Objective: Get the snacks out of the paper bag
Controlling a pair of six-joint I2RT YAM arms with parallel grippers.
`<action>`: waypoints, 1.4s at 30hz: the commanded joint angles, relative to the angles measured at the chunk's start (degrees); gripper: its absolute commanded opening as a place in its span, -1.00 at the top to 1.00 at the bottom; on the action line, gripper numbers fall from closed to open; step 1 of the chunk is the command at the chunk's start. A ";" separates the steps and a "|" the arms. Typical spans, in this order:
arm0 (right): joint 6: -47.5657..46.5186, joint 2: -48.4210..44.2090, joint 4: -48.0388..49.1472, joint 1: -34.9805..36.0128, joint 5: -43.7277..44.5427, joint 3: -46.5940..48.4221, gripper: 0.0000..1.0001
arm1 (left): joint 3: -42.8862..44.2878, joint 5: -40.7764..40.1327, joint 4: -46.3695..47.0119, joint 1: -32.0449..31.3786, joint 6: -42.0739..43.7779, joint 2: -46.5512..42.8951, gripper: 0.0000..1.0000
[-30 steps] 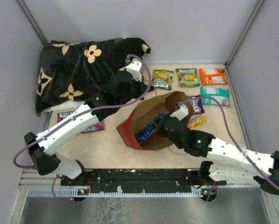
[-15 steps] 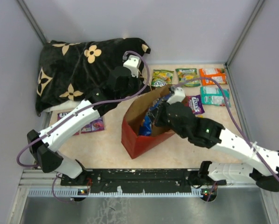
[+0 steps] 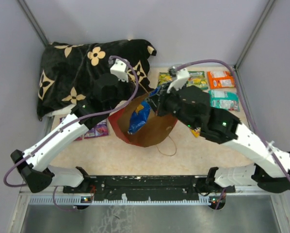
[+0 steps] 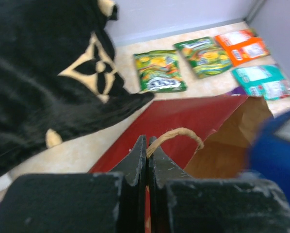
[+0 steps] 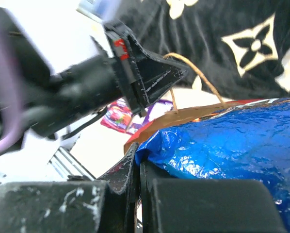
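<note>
The worktop [image 3: 111,145] carries a black flowered pillow [image 3: 82,73] at ten o'clock. The red paper bag [image 3: 152,131] lies at the centre, its mouth turned toward eleven o'clock. The blue Doritos bag [image 3: 137,118] hangs over that mouth, its lower part apparently inside and its top corner lifted toward one o'clock. The orange packet [image 3: 220,79] and teal packet [image 3: 223,99] already lie out at two o'clock, with green ones beside them.

The right tool [image 5: 137,155] is pinched tight on a corner of the Doritos bag. The left tool [image 4: 147,145] is clamped narrow on the looped handle, above the bag's rim.

The step in hand looks like drawing the Doritos bag free. It probably goes best if the right arm pulls along the mouth's axis and upward. Meanwhile the left arm anchors the handle low, so the paper bag does not ride up with the foil.
</note>
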 commanded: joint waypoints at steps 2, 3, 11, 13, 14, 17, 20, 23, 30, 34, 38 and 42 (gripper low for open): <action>-9.07 -11.77 4.64 -0.16 -3.13 6.79 1.00 | -3.93 -1.77 -0.31 7.12 -2.87 -2.42 1.00; -10.13 -11.84 2.20 -0.17 -2.09 9.21 1.00 | -3.82 -1.92 -0.84 8.36 -3.26 -2.29 1.00; -17.28 -1.82 -15.50 -0.54 -2.70 29.65 1.00 | 3.71 -3.83 -11.95 17.85 -10.04 4.72 1.00; -15.60 -0.88 -16.70 -4.70 -9.08 29.53 1.00 | 5.39 -3.92 -14.80 19.78 -12.06 6.80 1.00; -14.07 -0.83 -16.77 -9.56 -15.89 28.92 1.00 | 5.84 -3.73 -15.68 20.54 -12.75 7.70 1.00; -8.88 -0.66 -13.26 -27.44 -35.96 24.38 1.00 | 6.37 -1.33 -17.18 22.94 -14.37 9.98 1.00; 1.77 1.04 -0.97 -43.54 -64.05 13.58 1.00 | 5.76 -0.16 -17.58 24.65 -15.22 11.22 1.00; 6.80 1.89 7.75 -49.83 -70.56 2.22 1.00 | 4.67 -0.86 -18.43 25.89 -15.84 10.84 1.00; 6.32 0.52 15.43 -50.52 -68.77 -14.14 1.00 | 0.26 -1.73 -18.24 28.21 -17.21 6.02 1.00; 3.89 0.38 15.72 -51.55 -69.17 -17.42 1.00 | -5.31 0.65 -13.69 28.42 -18.05 2.27 1.00; 10.44 -0.49 24.41 -53.85 -72.38 -15.47 1.00 | -7.10 2.39 -12.56 28.42 -19.48 2.33 1.00; 14.87 5.99 24.23 -53.86 -76.37 1.13 1.00 | -9.80 9.76 -7.21 28.35 -19.32 1.02 1.00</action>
